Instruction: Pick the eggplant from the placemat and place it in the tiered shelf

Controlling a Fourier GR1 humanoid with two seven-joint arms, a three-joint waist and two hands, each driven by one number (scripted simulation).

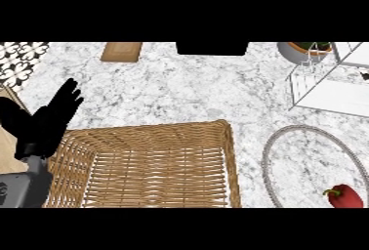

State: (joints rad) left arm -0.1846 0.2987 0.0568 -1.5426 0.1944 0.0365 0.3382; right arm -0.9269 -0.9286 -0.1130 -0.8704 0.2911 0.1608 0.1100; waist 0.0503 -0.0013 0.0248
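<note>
Left hand [51, 119] rests at the table's [180, 93] left side, fingers straight and spread, holding nothing. A red, green-stemmed vegetable [345, 196] lies on the round placemat [266, 158] at right, apart from the white tiered shelf [326, 95]

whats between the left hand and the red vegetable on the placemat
Head view: the wicker basket, then a strip of marble counter and the placemat rim, lie between the left hand and the red vegetable.

A woven basket [158, 166] is occupying the near side of the marble counter [180, 88]; a red pepper [344, 196] is lying at right, a wooden board [121, 51] at back.
</note>
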